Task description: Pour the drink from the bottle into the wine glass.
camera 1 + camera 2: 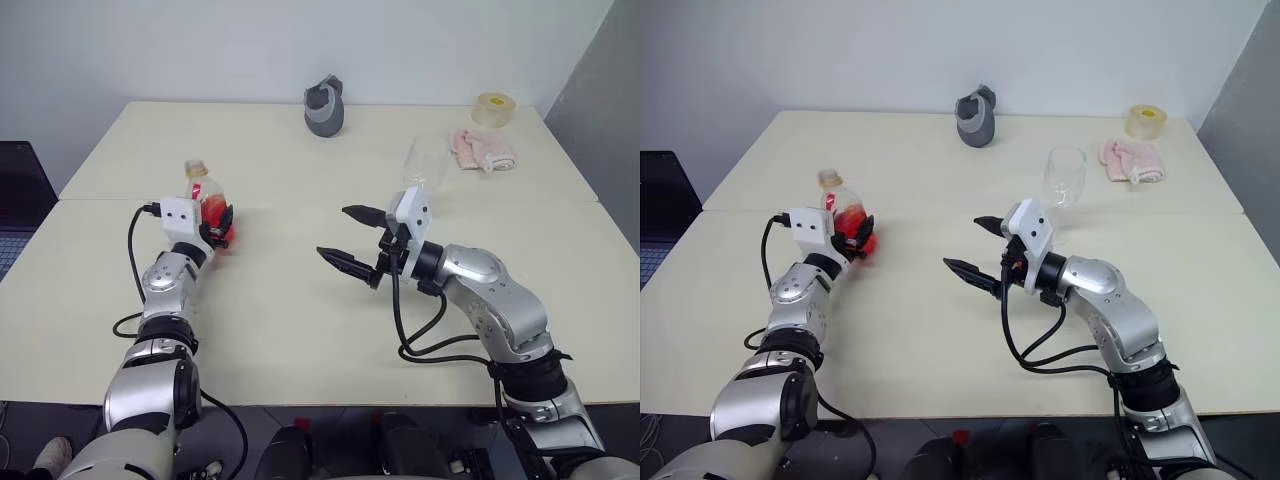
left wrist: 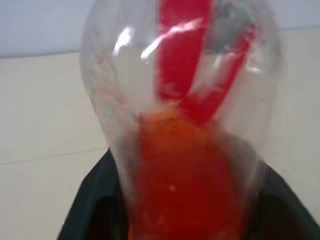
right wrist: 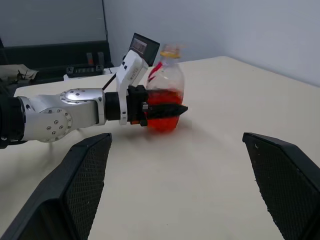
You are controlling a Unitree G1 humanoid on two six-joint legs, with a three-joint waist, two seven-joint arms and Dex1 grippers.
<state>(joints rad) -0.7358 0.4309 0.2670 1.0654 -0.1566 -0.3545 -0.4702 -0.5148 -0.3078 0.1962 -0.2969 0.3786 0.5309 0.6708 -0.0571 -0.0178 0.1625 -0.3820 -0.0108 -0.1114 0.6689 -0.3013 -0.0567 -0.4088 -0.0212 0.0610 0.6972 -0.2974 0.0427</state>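
Note:
The bottle (image 1: 203, 190) stands on the table (image 1: 300, 320) at the left, with a yellowish ring round its open neck and the red drink (image 3: 161, 121) in its lower half. My left gripper (image 1: 218, 226) reaches level around the bottle's lower body; whether it presses on the plastic I cannot tell. In the left wrist view the bottle (image 2: 180, 100) sits very close. The wine glass (image 1: 1065, 178) stands upright to the right of centre, clear, just behind my right hand. My right gripper (image 1: 333, 232) hovers open above mid-table, pointing left toward the bottle, nothing between its fingers (image 3: 85, 185).
At the table's far edge sits a grey rounded object (image 1: 325, 105). A roll of tape (image 1: 490, 108) and a pink cloth (image 1: 483, 148) lie at the far right. A seam (image 1: 300, 202) runs across the table. Dark equipment (image 1: 20, 195) stands beyond the left edge.

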